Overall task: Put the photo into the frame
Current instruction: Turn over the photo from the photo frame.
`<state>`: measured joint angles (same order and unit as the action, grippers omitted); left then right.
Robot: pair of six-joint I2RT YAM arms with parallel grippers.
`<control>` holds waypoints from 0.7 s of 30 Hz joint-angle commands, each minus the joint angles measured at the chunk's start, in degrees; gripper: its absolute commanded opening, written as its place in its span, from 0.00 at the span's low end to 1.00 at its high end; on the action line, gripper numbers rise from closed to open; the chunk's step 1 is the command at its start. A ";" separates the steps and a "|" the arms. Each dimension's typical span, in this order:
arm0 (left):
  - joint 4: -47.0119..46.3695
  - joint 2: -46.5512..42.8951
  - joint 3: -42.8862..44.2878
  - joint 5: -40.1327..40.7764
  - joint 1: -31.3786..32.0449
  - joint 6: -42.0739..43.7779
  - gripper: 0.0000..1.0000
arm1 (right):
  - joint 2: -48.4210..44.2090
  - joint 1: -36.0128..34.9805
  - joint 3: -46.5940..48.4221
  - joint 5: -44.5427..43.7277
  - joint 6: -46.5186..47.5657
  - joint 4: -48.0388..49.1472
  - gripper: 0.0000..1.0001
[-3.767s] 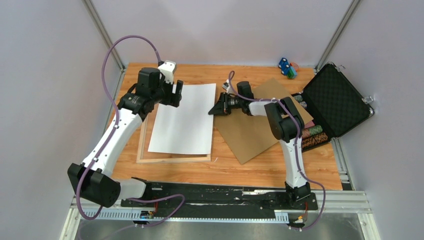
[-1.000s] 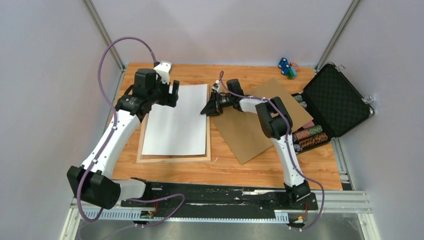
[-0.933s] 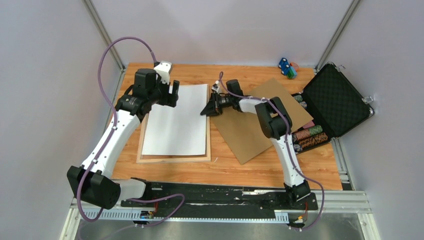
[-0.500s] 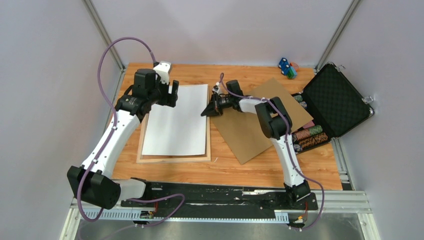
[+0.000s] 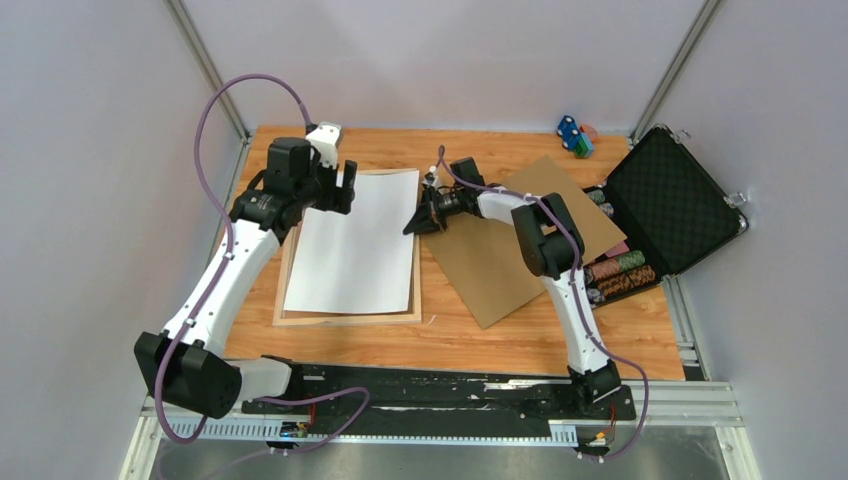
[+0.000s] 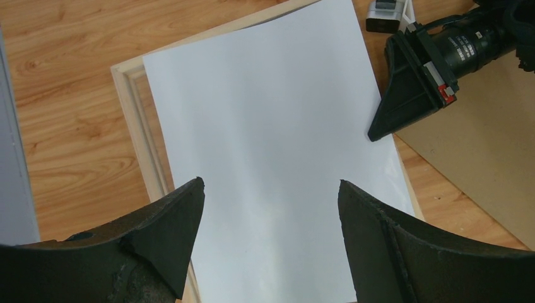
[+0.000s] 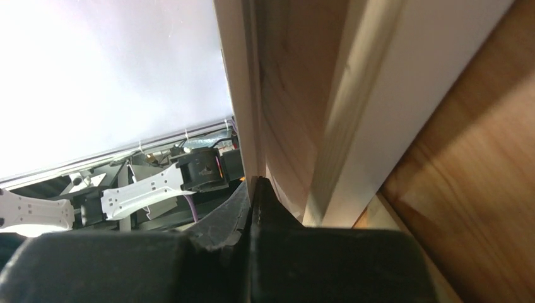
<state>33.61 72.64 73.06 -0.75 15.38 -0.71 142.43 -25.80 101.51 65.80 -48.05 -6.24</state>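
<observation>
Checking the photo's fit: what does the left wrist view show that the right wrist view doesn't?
Left wrist only: most of the photo lying white side up across the frame, the open left gripper above it, the brown board. Right wrist only: the frame's rail close up, beside the tip of the shut right gripper. Both: photo, frame, right gripper.

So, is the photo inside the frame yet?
Not quite: the photo, white back up, lies skewed across the frame, its far corner riding over the rim.
</observation>
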 commanded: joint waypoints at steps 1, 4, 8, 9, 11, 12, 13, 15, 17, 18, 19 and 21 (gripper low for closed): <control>-1.39 -1.56 0.00 0.58 -0.52 0.62 0.86 | 0.08 0.58 3.51 3.53 2.67 -2.22 0.00; -1.35 -1.58 -0.10 0.58 -0.61 1.61 0.86 | 0.64 1.04 4.31 4.77 3.42 -2.82 0.00; -1.27 -1.31 0.07 0.58 -0.79 1.91 0.86 | 0.91 1.89 5.61 5.68 4.53 -3.78 0.00; -1.26 -1.25 0.07 0.58 -0.79 1.88 0.86 | 0.98 2.13 5.81 5.84 4.89 -4.04 0.00; -1.22 -1.13 0.07 0.58 -0.79 2.00 0.86 | 1.01 2.52 6.12 6.11 5.67 -4.80 0.00; -1.25 -1.04 0.02 0.58 -0.90 1.98 0.86 | 1.01 2.71 6.24 6.30 6.15 -5.31 0.00; -1.30 -0.98 -0.01 0.58 -0.93 2.00 0.86 | 1.11 2.74 6.32 6.54 6.58 -5.59 0.00; -1.42 -0.77 -0.02 1.33 -0.88 2.17 0.86 | 1.42 2.69 6.89 7.04 7.76 -6.88 0.00; -1.50 -0.52 0.07 2.10 -0.93 2.32 0.86 | 2.00 2.61 8.32 7.27 9.26 -8.79 0.00; -1.50 -0.32 0.20 2.43 -0.95 2.43 0.86 | 2.45 2.56 9.14 7.32 9.93 -9.66 0.00; -1.47 -0.22 0.22 2.60 -0.89 2.49 0.86 | 2.86 2.45 10.08 7.33 10.53 -10.59 0.00; -1.44 0.04 0.41 3.13 -0.90 2.78 0.86 | 4.04 2.13 12.50 7.52 11.92 -12.77 0.00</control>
<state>33.61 72.64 73.01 0.71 14.85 0.60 144.42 -23.09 108.88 71.20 -40.34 -14.46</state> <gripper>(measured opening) 0.856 0.003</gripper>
